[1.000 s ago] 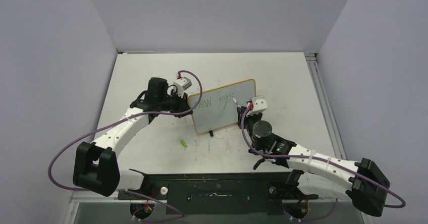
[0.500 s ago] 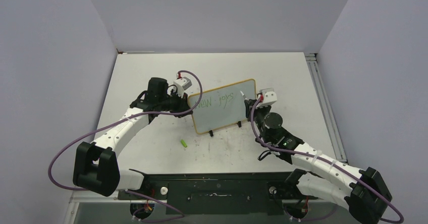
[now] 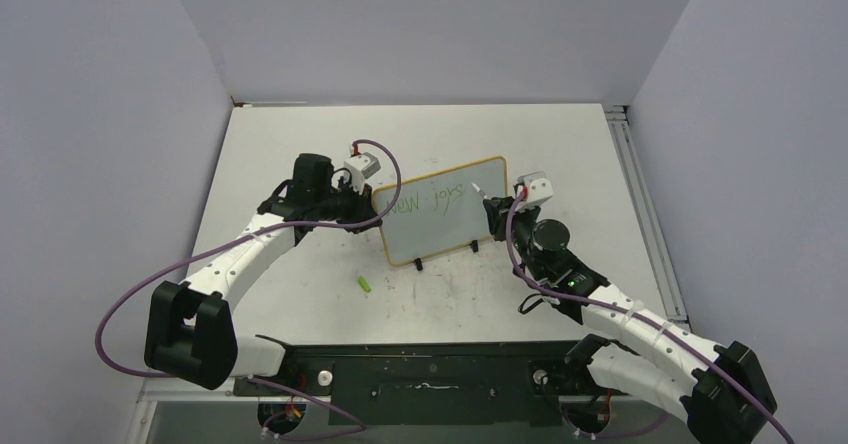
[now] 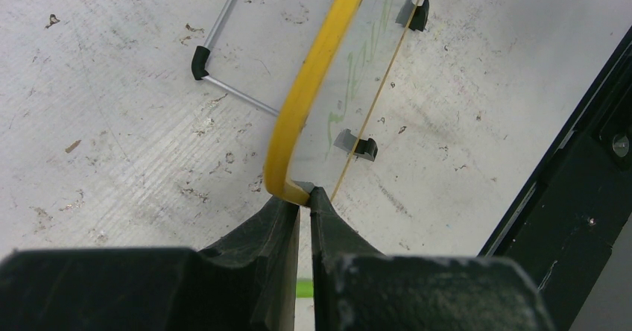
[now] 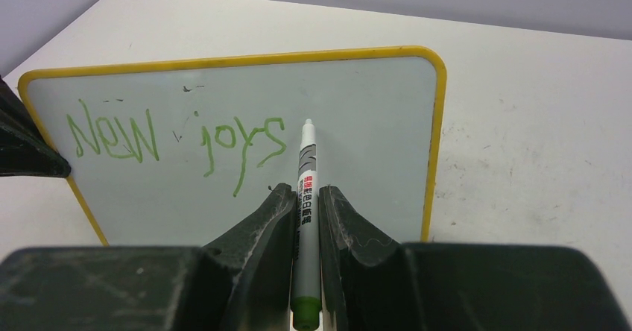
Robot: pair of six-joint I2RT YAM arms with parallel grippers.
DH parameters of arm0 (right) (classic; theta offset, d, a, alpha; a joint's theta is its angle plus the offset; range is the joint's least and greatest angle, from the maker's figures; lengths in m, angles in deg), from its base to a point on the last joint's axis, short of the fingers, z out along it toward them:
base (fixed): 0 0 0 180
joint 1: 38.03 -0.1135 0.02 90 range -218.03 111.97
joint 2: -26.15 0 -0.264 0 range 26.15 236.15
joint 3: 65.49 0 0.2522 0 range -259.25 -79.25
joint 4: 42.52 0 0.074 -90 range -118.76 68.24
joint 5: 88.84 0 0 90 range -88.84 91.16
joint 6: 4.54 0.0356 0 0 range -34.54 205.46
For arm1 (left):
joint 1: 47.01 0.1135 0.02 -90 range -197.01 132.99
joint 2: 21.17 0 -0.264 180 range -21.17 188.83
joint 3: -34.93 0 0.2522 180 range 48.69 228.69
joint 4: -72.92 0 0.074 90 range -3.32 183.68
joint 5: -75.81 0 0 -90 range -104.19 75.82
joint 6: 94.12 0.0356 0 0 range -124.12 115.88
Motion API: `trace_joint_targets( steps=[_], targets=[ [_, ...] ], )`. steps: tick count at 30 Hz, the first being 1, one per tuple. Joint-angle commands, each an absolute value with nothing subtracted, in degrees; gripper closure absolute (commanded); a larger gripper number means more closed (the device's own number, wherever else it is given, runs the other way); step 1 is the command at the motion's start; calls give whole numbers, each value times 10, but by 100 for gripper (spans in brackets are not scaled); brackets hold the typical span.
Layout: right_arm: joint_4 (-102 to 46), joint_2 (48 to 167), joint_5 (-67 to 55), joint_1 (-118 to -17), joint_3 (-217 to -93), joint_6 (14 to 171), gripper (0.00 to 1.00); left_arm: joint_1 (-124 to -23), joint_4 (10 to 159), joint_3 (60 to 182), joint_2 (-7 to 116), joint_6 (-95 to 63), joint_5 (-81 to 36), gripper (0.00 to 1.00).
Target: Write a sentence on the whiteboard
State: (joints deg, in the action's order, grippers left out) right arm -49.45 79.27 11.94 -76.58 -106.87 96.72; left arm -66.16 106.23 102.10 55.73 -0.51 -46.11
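The whiteboard (image 3: 440, 219), white with a yellow frame, stands tilted on the table's middle. The sentence (image 5: 179, 141) reads "New joys" in green across its upper left. My left gripper (image 4: 304, 194) is shut on the whiteboard's left corner, and in the top external view this left gripper (image 3: 376, 210) sits at the board's left edge. My right gripper (image 5: 305, 191) is shut on a white marker (image 5: 307, 152) with a green end, its tip pointing at the board just right of "joys". I cannot tell if the tip touches. From above, the right gripper (image 3: 492, 208) is at the board's right part.
A small green marker cap (image 3: 365, 285) lies on the table in front of the board's left side. A wire stand (image 4: 223, 48) props the board from behind, and black feet (image 3: 418, 262) hold its lower edge. Grey walls enclose three sides. A black mounting rail (image 3: 430, 369) runs along the near edge.
My right arm has moved slightly to the right along the board with the marker, from the end of "joys" to the space right of it. The left gripper and the board have stayed still.
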Motion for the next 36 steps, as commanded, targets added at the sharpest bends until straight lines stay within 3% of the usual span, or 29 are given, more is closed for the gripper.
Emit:
trace_joint_targets(
  steps=[1, 36],
  targets=[
    [-511, 798, 105, -762, -1069, 972, 95, -672, 1077, 1034, 562, 10, -450, 100],
    [-499, 837, 163, -789, -1048, 994, 95, -672, 1077, 1035, 567, 10, -452, 100]
  ],
)
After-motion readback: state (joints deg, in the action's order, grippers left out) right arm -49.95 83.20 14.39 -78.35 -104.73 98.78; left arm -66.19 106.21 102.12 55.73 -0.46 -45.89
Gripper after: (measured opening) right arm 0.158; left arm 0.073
